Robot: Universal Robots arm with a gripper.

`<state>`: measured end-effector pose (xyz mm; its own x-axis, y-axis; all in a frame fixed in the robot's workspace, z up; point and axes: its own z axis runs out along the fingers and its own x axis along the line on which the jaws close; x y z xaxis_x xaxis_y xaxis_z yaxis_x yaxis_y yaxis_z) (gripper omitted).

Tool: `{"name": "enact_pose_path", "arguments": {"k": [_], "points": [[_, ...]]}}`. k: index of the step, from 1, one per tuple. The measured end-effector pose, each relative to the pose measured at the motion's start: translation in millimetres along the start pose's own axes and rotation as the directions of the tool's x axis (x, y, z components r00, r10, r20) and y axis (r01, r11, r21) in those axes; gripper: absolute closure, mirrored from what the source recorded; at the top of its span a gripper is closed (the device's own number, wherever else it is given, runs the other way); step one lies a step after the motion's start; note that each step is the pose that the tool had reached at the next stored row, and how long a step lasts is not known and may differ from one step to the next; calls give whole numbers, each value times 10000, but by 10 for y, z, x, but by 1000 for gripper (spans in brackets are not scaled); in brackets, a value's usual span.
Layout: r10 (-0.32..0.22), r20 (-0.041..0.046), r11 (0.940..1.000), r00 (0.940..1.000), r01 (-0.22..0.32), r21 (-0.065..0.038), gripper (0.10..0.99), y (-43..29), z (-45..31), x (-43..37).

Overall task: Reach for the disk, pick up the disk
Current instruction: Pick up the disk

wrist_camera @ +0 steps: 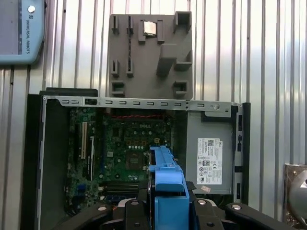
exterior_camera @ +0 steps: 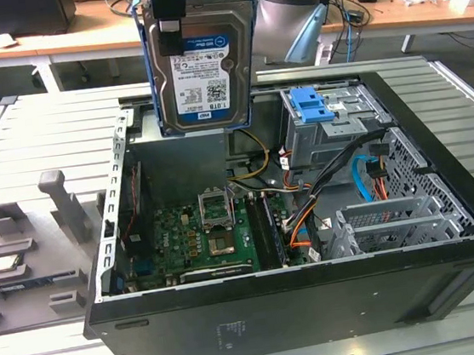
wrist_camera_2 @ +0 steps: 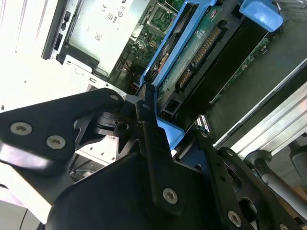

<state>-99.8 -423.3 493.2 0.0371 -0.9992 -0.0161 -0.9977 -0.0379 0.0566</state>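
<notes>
Disk [exterior_camera: 200, 62]: upright, long axis vertical, label facing the camera, lifted above the open computer case [exterior_camera: 449, 230], toward its far side.
Gripper [exterior_camera: 169, 18]: clamped on the disk's top edge; disk hangs below.

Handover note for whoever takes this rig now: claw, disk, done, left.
Claw: shut on the disk, gripping its upper edge.
Disk: hanging upright in the air above the open computer case, label facing the exterior camera, blue rails on its sides. The blue-latched drive cage sits in the case toward the exterior view's right.
Done: reach and pick-up.
Left: nothing of this task.
</notes>
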Motion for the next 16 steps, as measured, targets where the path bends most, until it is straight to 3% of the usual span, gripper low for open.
{"name": "enact_pose_path", "arguments": {"k": [16], "points": [[-1, 0, 10000, 10000, 1, 0, 718, -59, -5, 183]]}}
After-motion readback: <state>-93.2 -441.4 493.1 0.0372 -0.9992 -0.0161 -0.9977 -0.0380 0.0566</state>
